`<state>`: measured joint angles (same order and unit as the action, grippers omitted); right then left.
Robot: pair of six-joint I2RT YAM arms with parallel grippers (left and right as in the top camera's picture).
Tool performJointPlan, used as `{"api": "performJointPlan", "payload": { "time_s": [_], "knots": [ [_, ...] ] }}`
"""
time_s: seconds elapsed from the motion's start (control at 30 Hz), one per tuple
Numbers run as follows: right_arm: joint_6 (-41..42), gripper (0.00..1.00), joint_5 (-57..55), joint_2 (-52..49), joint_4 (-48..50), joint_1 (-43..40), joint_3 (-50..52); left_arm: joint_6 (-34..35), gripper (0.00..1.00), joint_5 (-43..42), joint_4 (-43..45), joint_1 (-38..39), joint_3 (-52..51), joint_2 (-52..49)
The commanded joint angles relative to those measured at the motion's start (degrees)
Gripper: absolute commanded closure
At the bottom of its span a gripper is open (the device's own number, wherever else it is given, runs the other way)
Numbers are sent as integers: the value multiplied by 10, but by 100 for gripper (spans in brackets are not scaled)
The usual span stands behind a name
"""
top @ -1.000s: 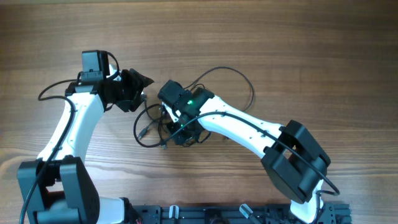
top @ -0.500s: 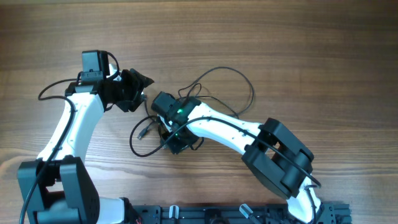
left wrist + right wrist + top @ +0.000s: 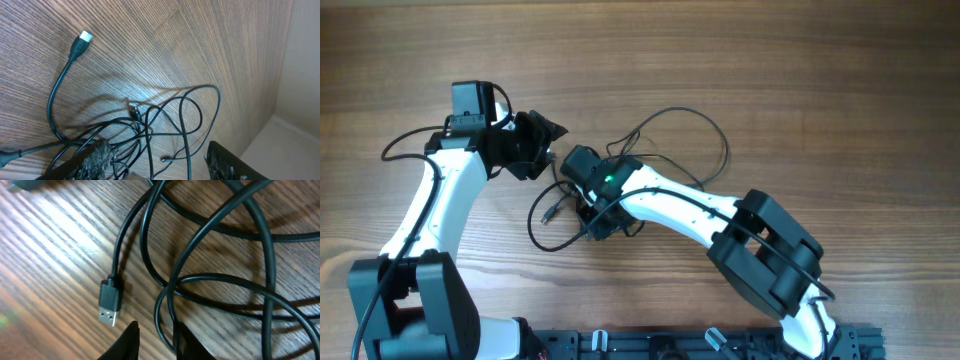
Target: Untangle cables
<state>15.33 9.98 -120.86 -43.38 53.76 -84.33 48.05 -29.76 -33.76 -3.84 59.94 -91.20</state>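
The tangled cables (image 3: 111,296) lay mid-frame on the bench (image 3: 820,60), just lower right of the part-open, empty left tool (image 3: 555,146). The right tool (image 3: 156,342), barely parted, straddled one of them; whether it pinched it was unclear.
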Motion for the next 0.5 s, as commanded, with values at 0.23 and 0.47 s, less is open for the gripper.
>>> {"api": "performJointPlan", "payload": {
  "time_s": [0.23,0.47],
  "knots": [
    [-117,71,-37,-46,-73,7,-32,-14,36,20,-2,-3,0,-4],
    [-184,78,-70,-47,-58,63,-31,-14,36,24,-2,-3,0,-4]
  ]
}}
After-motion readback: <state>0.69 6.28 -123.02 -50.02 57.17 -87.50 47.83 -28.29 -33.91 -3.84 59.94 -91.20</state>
